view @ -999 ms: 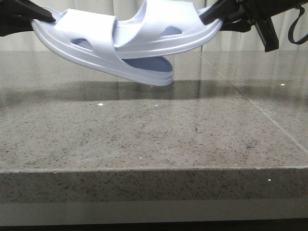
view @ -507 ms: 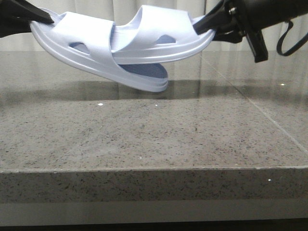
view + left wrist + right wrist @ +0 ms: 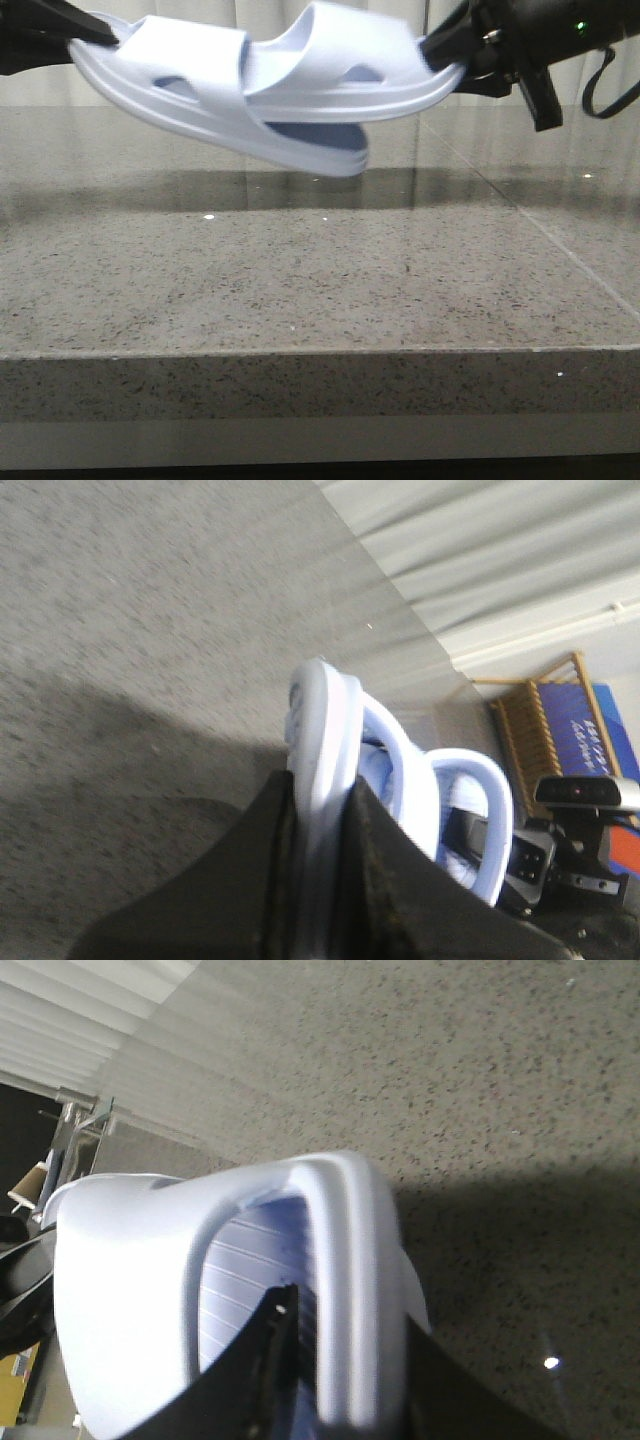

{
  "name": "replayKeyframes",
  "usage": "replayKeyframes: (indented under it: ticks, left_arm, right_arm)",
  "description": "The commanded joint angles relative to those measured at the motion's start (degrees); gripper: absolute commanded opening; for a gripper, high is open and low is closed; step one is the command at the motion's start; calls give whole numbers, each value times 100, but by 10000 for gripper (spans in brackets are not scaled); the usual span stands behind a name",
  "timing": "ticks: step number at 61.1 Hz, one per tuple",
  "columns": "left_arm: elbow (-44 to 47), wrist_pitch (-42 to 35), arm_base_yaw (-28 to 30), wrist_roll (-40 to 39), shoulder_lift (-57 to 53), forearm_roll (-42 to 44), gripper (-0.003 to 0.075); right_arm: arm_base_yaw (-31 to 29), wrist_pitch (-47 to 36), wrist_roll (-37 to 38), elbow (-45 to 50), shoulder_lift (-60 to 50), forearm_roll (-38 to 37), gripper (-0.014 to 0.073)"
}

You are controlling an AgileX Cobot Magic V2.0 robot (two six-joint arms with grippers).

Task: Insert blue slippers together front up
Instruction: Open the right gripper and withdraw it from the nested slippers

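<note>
the left gripper [image 3: 318, 880] was clamped on the edge of a pale blue slipper [image 3: 325, 730] held above the speckled stone table [image 3: 120, 630]. the second slipper [image 3: 470, 820] was held nested against it by the right gripper, with a wooden rack [image 3: 560, 720] far in the background.

In the front view the left tool [image 3: 85, 35] is cut by the left and top edges, so only a dark finger on the left slipper [image 3: 190, 95] shows. The right tool [image 3: 445, 50] runs off the top and right. Where the right slipper [image 3: 350, 70] passes under the left one's strap, its heel end is hidden, and its strap is smeared with blur. The counter [image 3: 300, 290] is cut at both sides. In both wrist views the lower fingers fall outside the bottom edge, and those pictures are soft.
</note>
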Motion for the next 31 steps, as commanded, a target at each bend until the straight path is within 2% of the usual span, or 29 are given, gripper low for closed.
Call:
replayKeyframes:
  ticks: [1, 7, 16, 23, 31]
  left_arm:
    - [-172, 629, -76, -37, -195, -378, -20]
    - [-172, 629, -76, -37, -195, -378, -20]
    - [-172, 629, -76, -37, -195, -378, -20]
    - [-172, 629, -76, -37, -195, -378, -20]
    - [-172, 629, -76, -37, -195, -378, -20]
  right_arm:
    - [-222, 471, 1, -153, -475, -56, 352]
    - [-616, 480, 256, -158, -687, -581, 445]
    - [-1168, 512, 725, -163, -1005, -1557, 536]
    - [-1502, 526, 1053, -163, -1331, -2411, 547]
    - [-1550, 486, 1537, -163, -1840, -3497, 538]
